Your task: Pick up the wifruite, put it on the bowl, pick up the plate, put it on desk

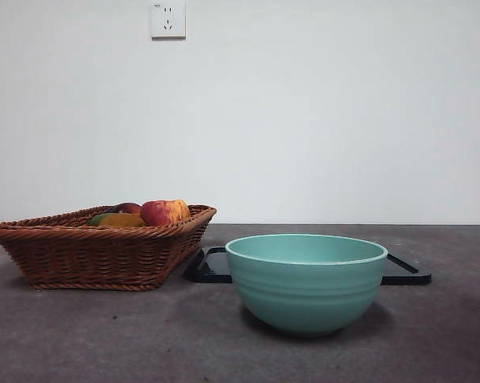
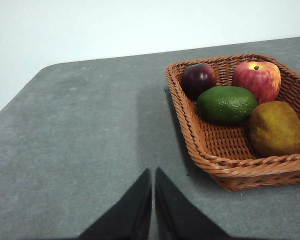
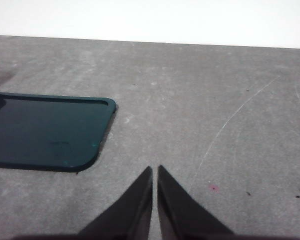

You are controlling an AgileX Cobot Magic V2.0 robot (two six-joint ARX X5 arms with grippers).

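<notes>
Wifruite in basket, apart from left fingers | both pairs pressed together, empty

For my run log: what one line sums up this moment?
wifruite in basket | bowl empty-looking, on desk | plate behind bowl | left tool shut, idle | right tool shut, idle
</notes>
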